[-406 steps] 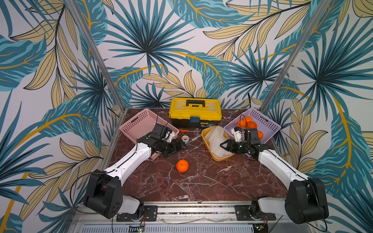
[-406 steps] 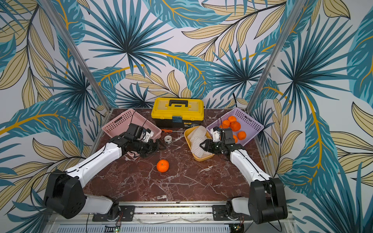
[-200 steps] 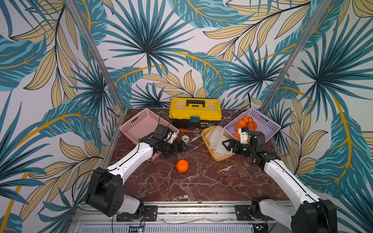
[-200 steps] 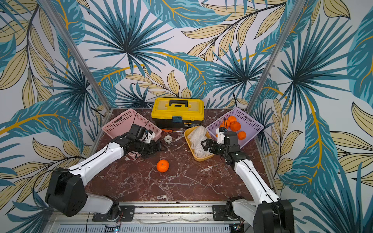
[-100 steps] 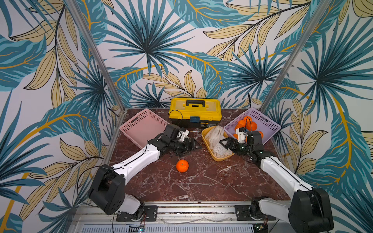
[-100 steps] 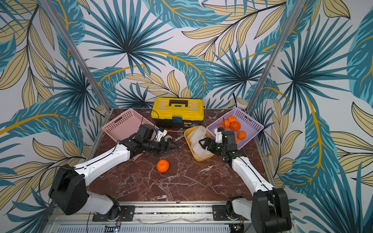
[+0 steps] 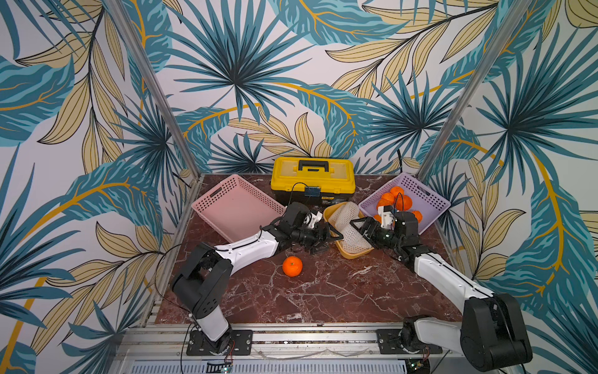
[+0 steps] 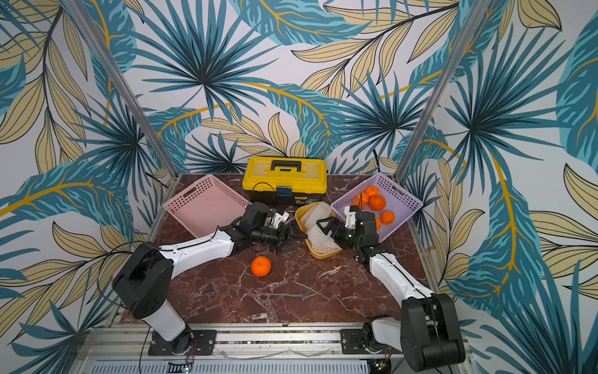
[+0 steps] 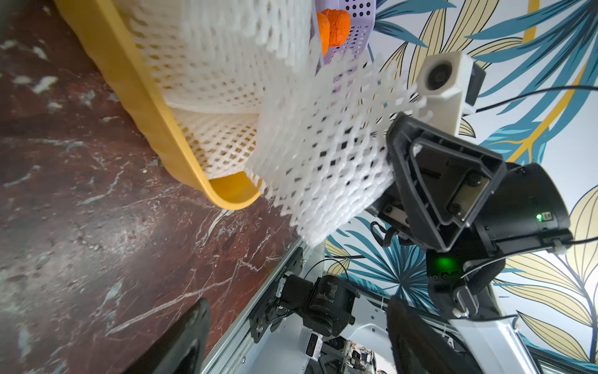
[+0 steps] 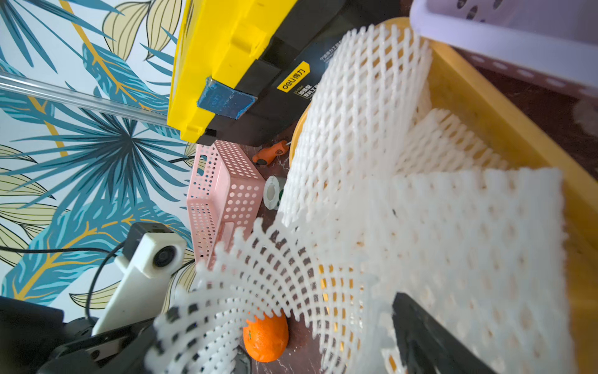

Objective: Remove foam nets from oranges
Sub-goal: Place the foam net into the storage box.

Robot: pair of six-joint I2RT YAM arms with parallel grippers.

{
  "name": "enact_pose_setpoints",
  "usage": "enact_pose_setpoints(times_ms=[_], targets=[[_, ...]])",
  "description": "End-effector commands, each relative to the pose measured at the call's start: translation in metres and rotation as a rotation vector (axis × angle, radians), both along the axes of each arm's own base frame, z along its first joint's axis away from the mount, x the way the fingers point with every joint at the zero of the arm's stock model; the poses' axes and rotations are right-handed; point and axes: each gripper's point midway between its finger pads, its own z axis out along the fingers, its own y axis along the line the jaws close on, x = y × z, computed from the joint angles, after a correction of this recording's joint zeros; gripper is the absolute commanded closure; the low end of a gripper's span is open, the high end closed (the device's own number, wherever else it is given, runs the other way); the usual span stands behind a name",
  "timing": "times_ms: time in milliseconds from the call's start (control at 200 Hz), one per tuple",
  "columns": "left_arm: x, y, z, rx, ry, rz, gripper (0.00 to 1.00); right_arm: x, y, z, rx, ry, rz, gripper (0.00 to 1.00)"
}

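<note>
The marble table (image 7: 323, 291) in both top views holds one bare orange (image 7: 292, 266) beside the left gripper (image 7: 327, 243), with the right gripper (image 7: 357, 230) opposite. Left wrist view: left jaws apart, empty. Right wrist view: right jaws apart, a foam net (image 10: 259, 291) loose between them; I see no wrapped fruit, so nearly done, I think.

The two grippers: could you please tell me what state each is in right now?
Left gripper: open, holding nothing.
Right gripper: open wide, a foam net between its jaws, not pinched.
</note>
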Motion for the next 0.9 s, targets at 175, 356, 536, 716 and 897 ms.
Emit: enact_pose_setpoints(times_ms=[175, 356, 536, 716, 897], targets=[[0.016, -0.033, 0.027, -0.092, -0.037, -0.027, 0.33, -0.004, 0.0, -0.005, 0.028, 0.016, -0.013, 0.06], [0.018, -0.038, 0.017, -0.078, -0.016, -0.022, 0.54, -0.009, 0.0, -0.004, 0.03, 0.013, -0.01, 0.06], [0.02, -0.039, 0.008, -0.063, -0.002, -0.012, 0.68, -0.012, 0.001, -0.002, 0.034, 0.01, -0.004, 0.06], [0.023, -0.038, -0.009, -0.033, 0.017, 0.007, 0.76, -0.017, -0.002, 0.006, 0.006, -0.011, 0.0, 0.05], [0.026, -0.039, -0.031, -0.002, 0.055, 0.016, 0.79, -0.023, -0.006, 0.004, -0.038, -0.002, 0.002, 0.03]])
